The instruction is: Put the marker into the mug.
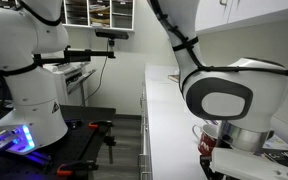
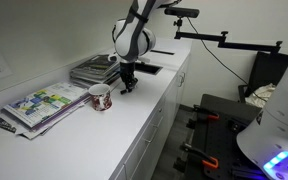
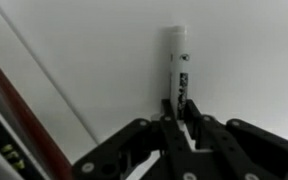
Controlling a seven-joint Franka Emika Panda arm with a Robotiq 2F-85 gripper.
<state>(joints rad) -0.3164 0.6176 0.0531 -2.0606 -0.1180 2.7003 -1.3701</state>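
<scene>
The dark red mug (image 2: 101,97) with a whitish mark stands upright on the white counter (image 2: 104,135). My gripper (image 2: 128,86) is low over the counter, just to the right of the mug. In the wrist view the gripper (image 3: 181,105) is shut on a white marker (image 3: 177,58) with black print. The marker sticks out ahead of the jaws over the counter. I cannot tell whether the marker still touches the counter. In an exterior view my arm (image 1: 219,95) fills the right side and the gripper's fingers are out of frame.
Colourful magazines (image 2: 42,104) lie left of the mug. A stack of dark books (image 2: 94,70) sits behind it, near the wall. The counter's front edge (image 2: 159,110) runs along the right. My own base (image 2: 279,135) stands across the aisle.
</scene>
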